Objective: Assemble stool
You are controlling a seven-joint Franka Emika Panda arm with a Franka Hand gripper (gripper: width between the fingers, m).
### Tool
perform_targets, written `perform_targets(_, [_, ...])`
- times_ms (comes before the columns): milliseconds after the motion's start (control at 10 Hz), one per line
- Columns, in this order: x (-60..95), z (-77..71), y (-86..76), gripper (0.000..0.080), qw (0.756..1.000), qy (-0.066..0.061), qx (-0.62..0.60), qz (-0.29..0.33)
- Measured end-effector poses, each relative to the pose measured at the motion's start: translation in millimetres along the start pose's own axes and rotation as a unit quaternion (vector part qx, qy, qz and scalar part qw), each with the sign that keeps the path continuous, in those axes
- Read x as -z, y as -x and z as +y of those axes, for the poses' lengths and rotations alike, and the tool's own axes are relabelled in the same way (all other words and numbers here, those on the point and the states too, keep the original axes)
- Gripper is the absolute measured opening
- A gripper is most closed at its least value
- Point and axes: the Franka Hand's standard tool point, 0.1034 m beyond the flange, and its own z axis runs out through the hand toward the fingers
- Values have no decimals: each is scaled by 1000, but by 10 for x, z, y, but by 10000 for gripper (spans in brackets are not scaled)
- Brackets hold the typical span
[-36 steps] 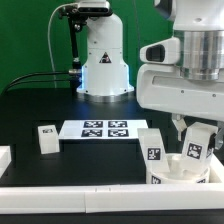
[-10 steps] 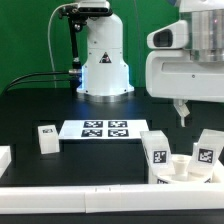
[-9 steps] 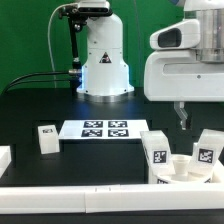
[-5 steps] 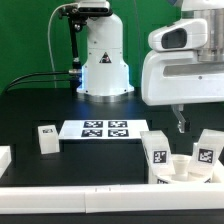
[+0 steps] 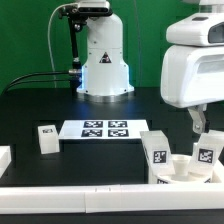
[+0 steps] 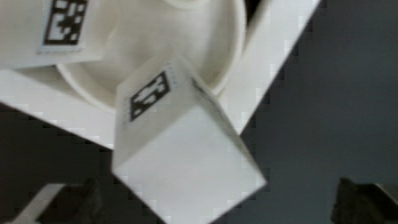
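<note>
The stool's round white seat disc (image 5: 186, 176) lies at the front on the exterior view's right. Two chunky tagged legs stand in it, one (image 5: 155, 152) on the left side and one (image 5: 207, 150) on the right. A third leg (image 5: 46, 138) stands alone at the exterior view's left. My gripper (image 5: 198, 123) hangs open and empty just above the right-hand leg. In the wrist view a tagged leg (image 6: 169, 130) and the seat's rim (image 6: 98, 85) lie below the gripper (image 6: 214, 208), whose dark fingertips (image 6: 63, 203) show far apart.
The marker board (image 5: 105, 130) lies in the middle in front of the robot base (image 5: 103, 60). A long white rail (image 5: 90, 192) runs along the front edge, and another white piece (image 5: 4, 158) lies at the exterior view's left edge.
The gripper was down at the right-hand leg on the seat, then let go and rose. In the last second it has shifted toward the exterior view's right, above that leg.
</note>
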Motion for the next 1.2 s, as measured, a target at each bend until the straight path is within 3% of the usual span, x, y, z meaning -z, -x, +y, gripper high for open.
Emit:
perform_targets(100, [-1, 11, 4, 649, 1000, 1, 23, -1])
perform_targets(400, [-121, -13, 18, 649, 985, 22, 168, -17])
perform_targets(700, [-235, 77, 88, 649, 969, 23, 246, -26])
perform_targets(1100, [-237, 125, 108, 635, 978, 24, 208, -25])
perform_targets(1200, [-237, 124, 108, 463, 986, 25, 165, -24])
